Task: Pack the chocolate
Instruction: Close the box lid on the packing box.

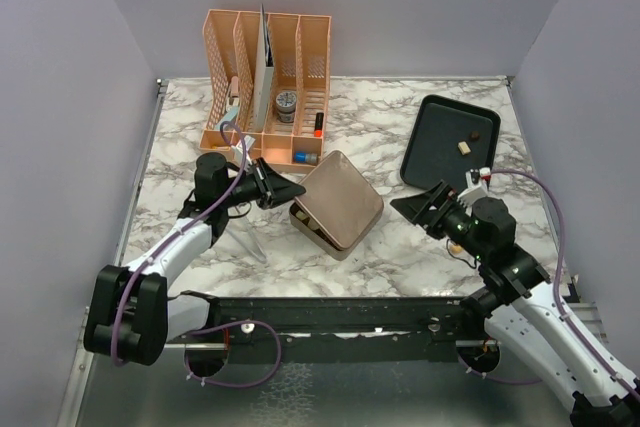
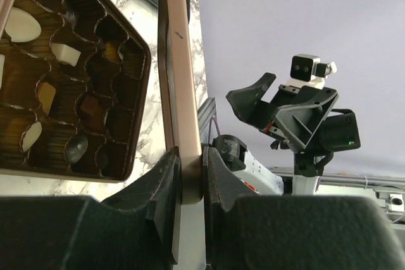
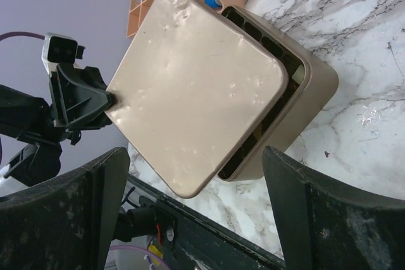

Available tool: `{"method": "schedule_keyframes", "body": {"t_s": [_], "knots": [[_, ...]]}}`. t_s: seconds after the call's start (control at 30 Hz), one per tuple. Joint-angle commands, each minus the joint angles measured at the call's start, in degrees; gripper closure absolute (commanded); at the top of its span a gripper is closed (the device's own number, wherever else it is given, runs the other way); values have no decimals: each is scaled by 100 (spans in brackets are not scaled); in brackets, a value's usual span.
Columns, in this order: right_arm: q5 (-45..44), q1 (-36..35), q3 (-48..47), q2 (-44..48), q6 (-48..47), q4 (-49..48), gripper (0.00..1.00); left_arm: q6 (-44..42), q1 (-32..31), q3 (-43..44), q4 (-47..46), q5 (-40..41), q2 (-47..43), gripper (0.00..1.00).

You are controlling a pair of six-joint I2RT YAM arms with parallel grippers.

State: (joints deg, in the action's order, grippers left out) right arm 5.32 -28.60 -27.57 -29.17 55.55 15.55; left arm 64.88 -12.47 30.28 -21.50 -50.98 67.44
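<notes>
Chocolate [image 2: 22, 23], assorted bite-size pieces in cream, tan and dark brown. We count several seated in the brown moulded insert [image 2: 136, 80] of the gold tin [image 3: 316, 86], just beside and below the left end effector [image 2: 190, 175]. Many cavities show bare. Two loose pieces [image 1: 466, 146] lie on the black tray [image 1: 440, 117], behind the right end effector [image 1: 420, 202] and well apart from the tin.

Lid [image 3: 196, 86], gold, plain, lightly dented. It is raised and tilted over the tin, its rim pinched between the left end effector's pads. We cannot tell whether its lower edge touches the tin.

Right end effector: fingers spread wide, carrying nothing, with the lid and tin directly ahead of it on the table [image 1: 400, 247].

Hazards, in our judgement:
- The grip is on a thin edge only, so the lid could pivot or slip and drop onto the insert, jolting pieces out of their cavities.
- The lid overhangs most of the cavities, so a right end effector coming in with a piece could strike it.
- Lowering the lid now would leave the two tray pieces unpacked.

Markings: we find none legible on lid, tin or insert. A round jar [image 1: 287, 104] in the pink organiser [image 1: 225, 47], beyond the left end effector, bears a label too small to read.
</notes>
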Motion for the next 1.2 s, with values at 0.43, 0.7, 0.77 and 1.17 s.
{"method": "schedule_keyframes", "body": {"t_s": [0.43,0.7,0.77,1.17], "knots": [[189,-32,132,-269,26,-357,10,526,-19,-425,-1433,329,481,93],[180,-32,147,-257,8,-341,10,754,-117,-410,-1803,306,582,94],[180,-32,162,-253,17,-336,10,762,-160,-404,-1820,347,591,94],[271,-31,313,-317,72,-443,11,621,-256,-480,-1950,436,963,94]]}}
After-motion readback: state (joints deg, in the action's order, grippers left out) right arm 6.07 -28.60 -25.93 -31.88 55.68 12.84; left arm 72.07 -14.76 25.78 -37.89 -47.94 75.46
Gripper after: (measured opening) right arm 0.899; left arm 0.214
